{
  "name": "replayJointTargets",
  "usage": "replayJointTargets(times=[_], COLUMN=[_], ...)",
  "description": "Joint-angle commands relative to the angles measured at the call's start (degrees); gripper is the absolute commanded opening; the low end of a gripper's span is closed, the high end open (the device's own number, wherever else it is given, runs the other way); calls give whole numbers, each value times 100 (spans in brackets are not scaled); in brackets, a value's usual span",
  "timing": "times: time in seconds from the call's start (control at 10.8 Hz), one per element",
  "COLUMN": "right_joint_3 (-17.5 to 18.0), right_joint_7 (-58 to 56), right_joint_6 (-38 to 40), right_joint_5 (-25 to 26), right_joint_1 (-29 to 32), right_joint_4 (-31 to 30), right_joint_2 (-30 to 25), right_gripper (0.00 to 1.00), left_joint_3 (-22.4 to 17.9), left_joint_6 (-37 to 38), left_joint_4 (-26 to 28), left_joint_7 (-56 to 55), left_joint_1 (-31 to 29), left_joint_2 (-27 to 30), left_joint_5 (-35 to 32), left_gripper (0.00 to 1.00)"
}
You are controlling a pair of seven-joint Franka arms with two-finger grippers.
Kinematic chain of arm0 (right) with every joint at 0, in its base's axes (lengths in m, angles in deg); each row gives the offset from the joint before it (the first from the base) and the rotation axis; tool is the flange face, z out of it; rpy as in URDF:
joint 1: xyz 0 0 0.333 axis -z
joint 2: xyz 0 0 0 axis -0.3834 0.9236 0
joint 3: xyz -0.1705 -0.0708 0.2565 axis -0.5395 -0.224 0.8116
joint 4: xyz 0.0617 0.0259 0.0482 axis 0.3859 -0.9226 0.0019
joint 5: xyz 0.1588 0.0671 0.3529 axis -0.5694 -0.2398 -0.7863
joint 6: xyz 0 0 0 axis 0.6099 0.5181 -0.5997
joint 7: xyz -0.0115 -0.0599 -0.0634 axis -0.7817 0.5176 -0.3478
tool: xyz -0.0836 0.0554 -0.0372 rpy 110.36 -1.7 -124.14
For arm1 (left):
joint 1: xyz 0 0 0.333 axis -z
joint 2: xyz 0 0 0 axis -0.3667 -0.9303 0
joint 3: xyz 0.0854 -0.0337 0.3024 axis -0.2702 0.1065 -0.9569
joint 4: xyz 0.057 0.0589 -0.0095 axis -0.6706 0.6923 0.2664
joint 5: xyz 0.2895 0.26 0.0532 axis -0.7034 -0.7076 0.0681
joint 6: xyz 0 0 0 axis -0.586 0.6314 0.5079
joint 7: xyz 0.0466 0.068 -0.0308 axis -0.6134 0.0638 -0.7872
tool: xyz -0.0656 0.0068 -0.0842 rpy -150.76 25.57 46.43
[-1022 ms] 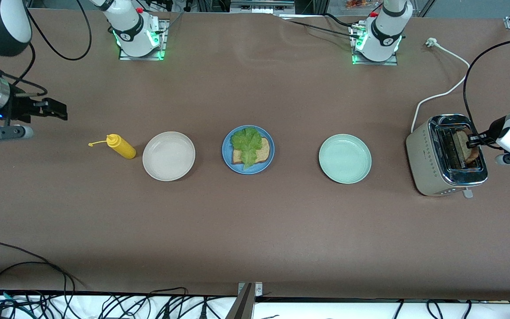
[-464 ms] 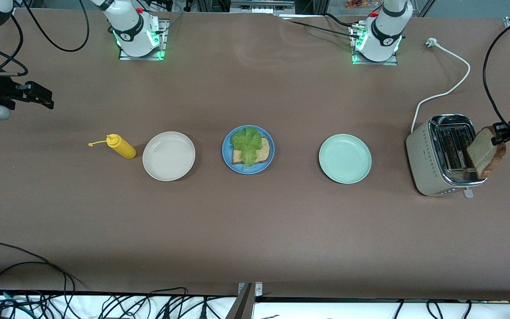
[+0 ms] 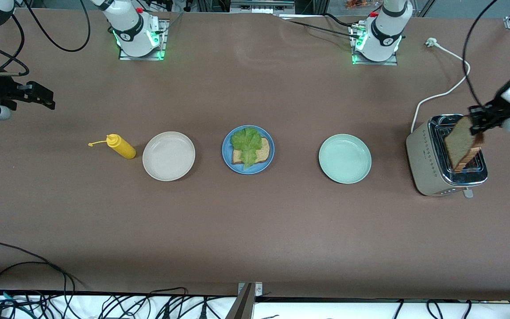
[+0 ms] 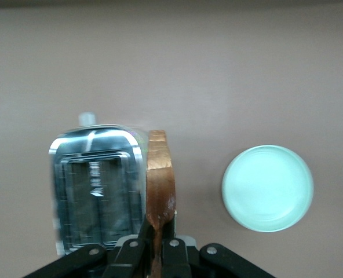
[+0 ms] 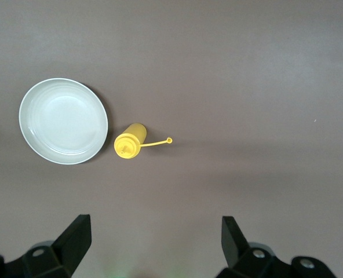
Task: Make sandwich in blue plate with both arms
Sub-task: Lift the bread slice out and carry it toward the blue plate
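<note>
The blue plate (image 3: 226, 153) sits mid-table and holds one brown toast slice (image 3: 264, 153) with a ruffled green lettuce leaf (image 3: 247, 142) on top. A second toast slice (image 3: 462, 143) (image 4: 159, 180) hangs upright in the air over the toaster (image 3: 432, 161) (image 4: 96, 191), clamped by its upper crust. My left gripper (image 3: 478, 120) (image 4: 157, 243) is shut on that slice. My right gripper (image 3: 44, 102) (image 5: 157, 237) waits open over bare table at the right arm's end, nothing between its fingers.
A cream-white plate (image 3: 168, 156) (image 5: 63, 120) and a yellow squeeze bottle (image 3: 121, 146) (image 5: 131, 141) lie toward the right arm's end. A pale mint-green plate (image 3: 345, 158) (image 4: 267, 187) lies between the blue plate and the toaster. The toaster's white cord (image 3: 447, 91) trails toward the left arm's base.
My left gripper has pulled the toast slice up out of the toaster slot and swung it back over the toaster. The right arm drew back a little, then stayed still.
</note>
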Motion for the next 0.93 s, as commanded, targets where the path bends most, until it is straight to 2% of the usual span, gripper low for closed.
replayJointTargets(times=[0.0,0.09,0.19,0.37,0.46,0.65,0.84], right_joint_3=[-101,-312,-331,-340,-349,-367,-384], right_joint_7=[81,90,81,81,64,46,54], right_joint_6=[-6,-15,-58,-59,-15,3,81], right_joint_5=[-85,-103,-399,-569,-560,-394,-376], right_joint_1=[-134,-327,-338,-329,-329,-329,-320], right_joint_4=[-69,-69,-51,81,177,221,213], right_joint_2=[-130,-130,-148,-156,-122,-113,-121], right_gripper=[100,100,100,100,100,100,100], left_joint_3=[1006,1445,1849,2509,2765,3283,3723], left_joint_6=[14,5,-56,-398,-408,-408,-434], left_joint_4=[47,56,56,56,13,-197,-680], left_joint_7=[-1384,-1875,-2454,-2994,-3127,-3382,-3819], left_joint_1=[-18,-27,-18,-18,25,26,52], left_joint_2=[-131,-246,-403,-737,-965,-1465,-2212], left_joint_5=[-74,-100,-109,-118,-170,-854,-882], left_gripper=[0,0,0,0,0,0,0])
